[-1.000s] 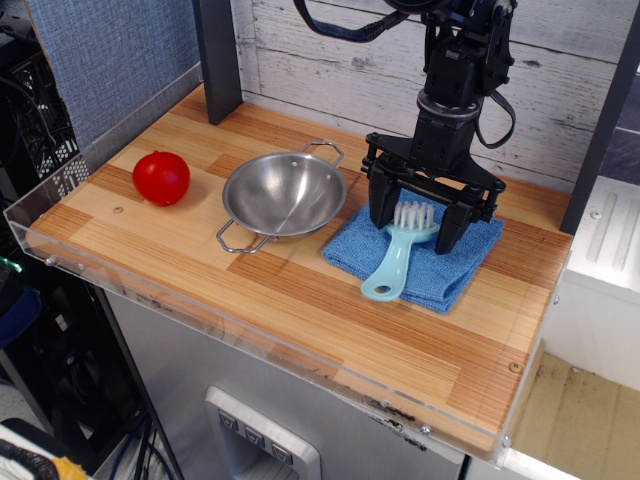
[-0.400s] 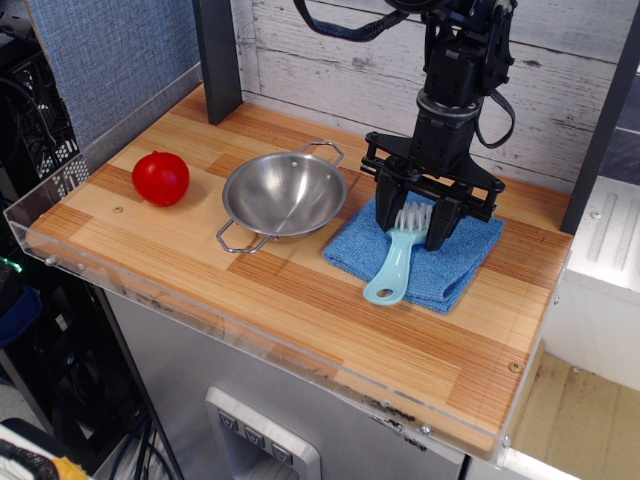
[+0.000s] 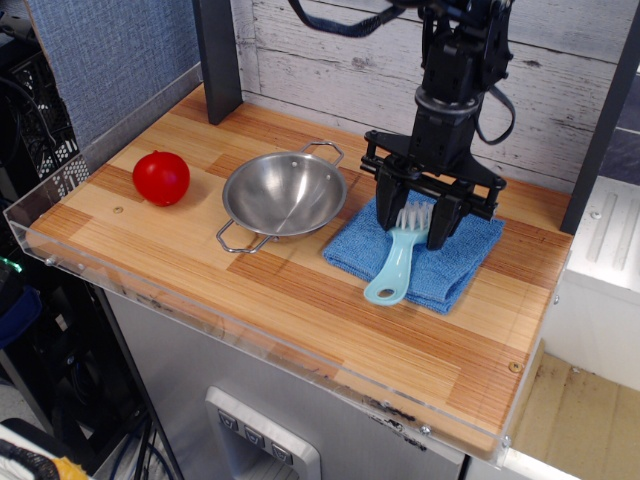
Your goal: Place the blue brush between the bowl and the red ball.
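Blue brush (image 3: 398, 258) unmoved (on cloth (image 3: 452, 262)); hand (image 3: 414, 228) stays clamped.

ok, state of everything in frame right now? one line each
gripper: fingers closed around the brush head
blue brush: gripped at the bristle end, handle lying on the cloth
blue cloth: folded, flat on the table beside the bowl
bowl: upright, empty
red ball: resting on the table, left of the bowl, apart from it

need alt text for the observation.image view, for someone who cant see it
A black robot gripper is closed around the bristle head of a pale aqua plastic dish brush lying on a folded blue cloth. To the left on the wooden table sit a shiny steel bowl and a glossy red ball.
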Tool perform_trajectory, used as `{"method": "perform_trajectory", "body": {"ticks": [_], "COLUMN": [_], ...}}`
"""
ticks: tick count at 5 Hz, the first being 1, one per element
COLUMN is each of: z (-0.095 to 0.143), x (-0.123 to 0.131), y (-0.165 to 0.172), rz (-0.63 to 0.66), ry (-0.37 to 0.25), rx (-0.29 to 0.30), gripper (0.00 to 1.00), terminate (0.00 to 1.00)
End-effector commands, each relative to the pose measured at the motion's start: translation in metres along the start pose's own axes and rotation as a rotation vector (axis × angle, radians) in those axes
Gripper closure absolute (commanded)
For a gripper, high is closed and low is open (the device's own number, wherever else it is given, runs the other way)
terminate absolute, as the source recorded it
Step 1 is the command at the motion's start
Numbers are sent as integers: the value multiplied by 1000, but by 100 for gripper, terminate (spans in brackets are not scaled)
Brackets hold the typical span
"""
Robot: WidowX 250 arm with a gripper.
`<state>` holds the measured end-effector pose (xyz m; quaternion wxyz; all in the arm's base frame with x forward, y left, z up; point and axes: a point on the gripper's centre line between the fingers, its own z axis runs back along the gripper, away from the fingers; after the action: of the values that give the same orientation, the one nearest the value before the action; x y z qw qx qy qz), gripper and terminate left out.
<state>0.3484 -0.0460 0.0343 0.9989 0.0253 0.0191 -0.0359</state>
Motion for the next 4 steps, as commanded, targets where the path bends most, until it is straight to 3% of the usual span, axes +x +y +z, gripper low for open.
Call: {"method": "perform_trajectory", "body": {"ticks": [1, 4], "z": [50, 57], "x": [-3, -8], "y": [11, 67], "rz": [10, 9], "ry": [-117, -112], "rx": [-39, -41], "gripper": [100, 100], "terminate": [0, 0]}}
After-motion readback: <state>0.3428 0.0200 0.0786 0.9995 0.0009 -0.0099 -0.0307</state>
